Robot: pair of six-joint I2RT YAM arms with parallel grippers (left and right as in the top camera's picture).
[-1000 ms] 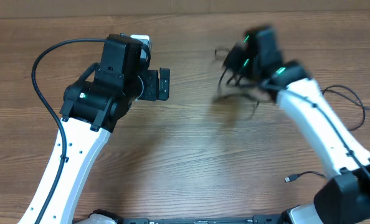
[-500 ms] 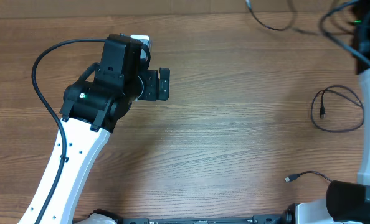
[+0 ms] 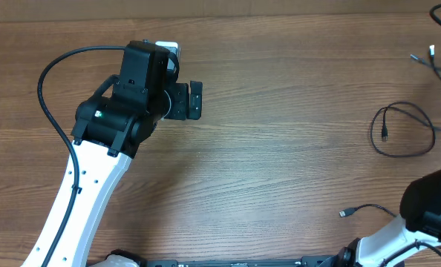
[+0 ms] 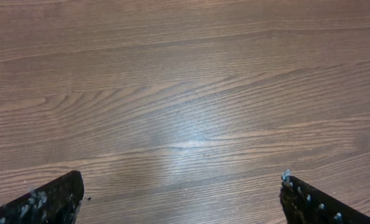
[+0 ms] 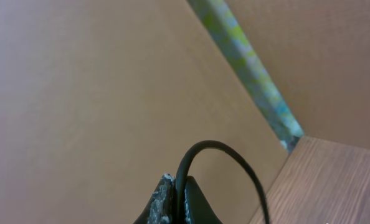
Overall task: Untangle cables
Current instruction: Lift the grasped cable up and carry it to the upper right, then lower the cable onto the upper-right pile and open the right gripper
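In the right wrist view my right gripper (image 5: 177, 186) is shut on a thin black cable (image 5: 216, 144), which arches up out of the jaws in front of a cardboard wall. The overhead view does not show that gripper; only loose strands and a small plug (image 3: 430, 52) of the cables show at the top right edge. One cable (image 3: 384, 133) lies in a loop on the table at the right, and a further cable end (image 3: 358, 211) lies near the right arm's base. My left gripper (image 3: 194, 100) (image 4: 182, 202) stands wide open over bare wood, far from every cable.
The left arm's thick black cable (image 3: 53, 96) curves along the left side of the table. The right arm's base (image 3: 428, 211) fills the lower right corner. A cardboard wall (image 5: 79, 93) stands beyond the table's edge.
The right arm has swung from the table's middle to the far right, out of the overhead view, carrying cable with it. A looped cable now lies at the right. The left arm has not moved.
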